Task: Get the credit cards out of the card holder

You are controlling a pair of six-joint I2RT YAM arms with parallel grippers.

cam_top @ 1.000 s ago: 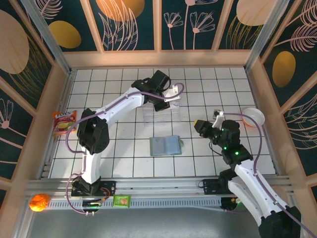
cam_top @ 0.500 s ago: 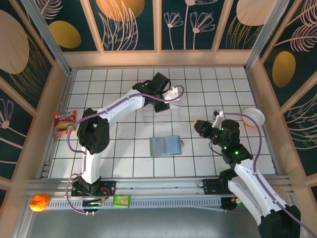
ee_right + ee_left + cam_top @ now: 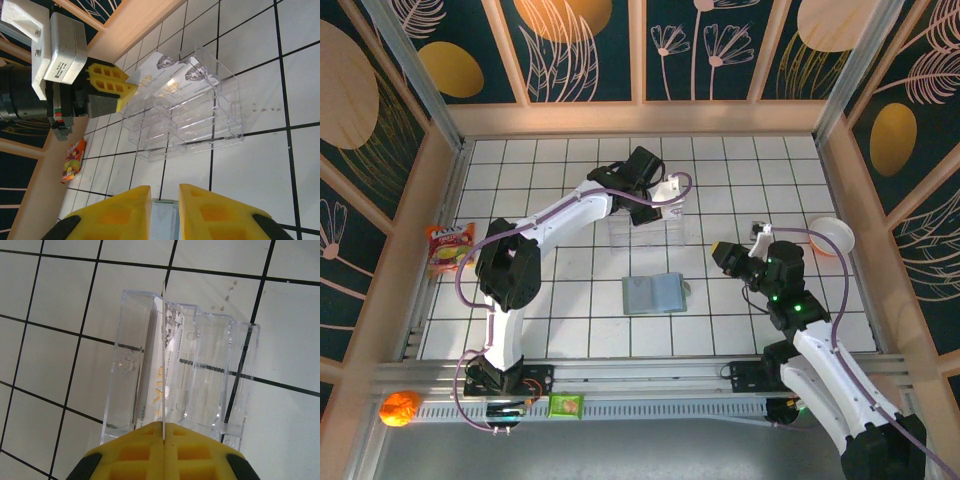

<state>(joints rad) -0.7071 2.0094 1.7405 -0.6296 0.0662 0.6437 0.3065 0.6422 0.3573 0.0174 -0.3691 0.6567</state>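
Credit card is thin, stiff, glossy plastic. It's light, slick on the faces and likely to flex if squeezed off-centre (edge-on it nearly vanishes), so I'd take it by a short end with pads flat on both faces, not by a corner. Left pincer is closed on exactly that: one card pinched by its end, upright, lined up with a slot of the clear rack — can't tell if it's seated. Other printed cards stand in neighbouring slots. Card holder lies open, both panels flat on the tabletop, on the near side of the rack and apart from it. From above I can't tell if any card is left inside. It looks soft and light, so it will probably slide or lift when a card is pulled — needs pinning. Right pincer sits just right of the holder, pointed toward it, jaws at a narrow gap, nothing between them.
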